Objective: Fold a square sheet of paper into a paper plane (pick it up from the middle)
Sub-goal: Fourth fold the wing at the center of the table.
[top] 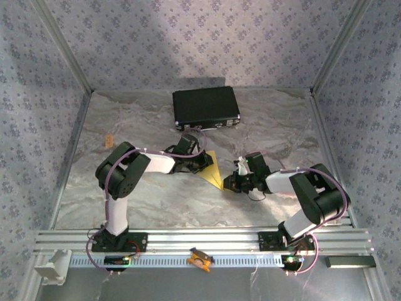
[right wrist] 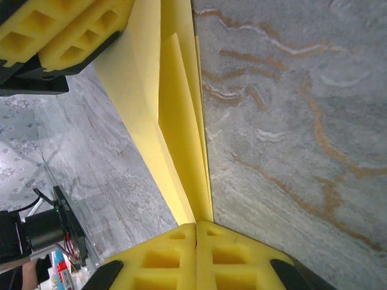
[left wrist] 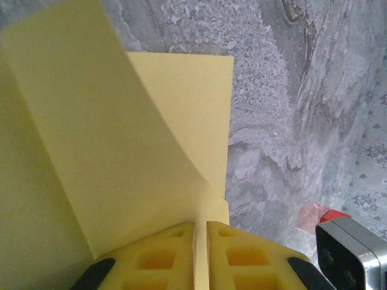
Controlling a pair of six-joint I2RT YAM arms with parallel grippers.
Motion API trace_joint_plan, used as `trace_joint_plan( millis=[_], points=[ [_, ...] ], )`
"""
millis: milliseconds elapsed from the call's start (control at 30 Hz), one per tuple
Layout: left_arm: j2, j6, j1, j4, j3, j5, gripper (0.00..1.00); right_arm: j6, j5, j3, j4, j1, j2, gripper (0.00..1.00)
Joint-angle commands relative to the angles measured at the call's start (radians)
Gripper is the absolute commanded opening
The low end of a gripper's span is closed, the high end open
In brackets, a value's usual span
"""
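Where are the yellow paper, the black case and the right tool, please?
yellow paper point(top: 212, 169), top view, its visible flat face.
black case point(top: 205, 106), top view, middle of its lid.
right tool point(right wrist: 196, 229), right wrist view, where its fingertips meet on the paper.

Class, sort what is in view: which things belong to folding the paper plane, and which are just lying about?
Belong to the job: yellow sheet, partly folded; left tool and right tool, both shut on it.
Lying about: black case; small orange item, far left; orange clip, near edge.
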Motion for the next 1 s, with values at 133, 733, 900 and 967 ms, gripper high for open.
trace_joint_plan(
  millis=[133, 733, 900, 967],
  points=[
    [0.031, 0.009, -0.005, -0.03, -0.018, -0.01, 0.13, 0.01, 0.041, -0.049, -0.18, 0.014, 0.011, 0.12],
    [0.032, 0.005, -0.004, -0.029, -0.02, -0.009, 0.13, 0.005, 0.088, -0.049, -0.257, 0.028, -0.032, 0.13],
    [0.032, 0.004, -0.005, -0.028, -0.021, -0.011, 0.13, 0.01, 0.094, -0.057, -0.279, 0.029, -0.063, 0.14],
    [0.032, 0.004, -0.004, -0.027, -0.021, -0.01, 0.13, 0.008, 0.096, -0.059, -0.279, 0.029, -0.061, 0.11]
  ],
)
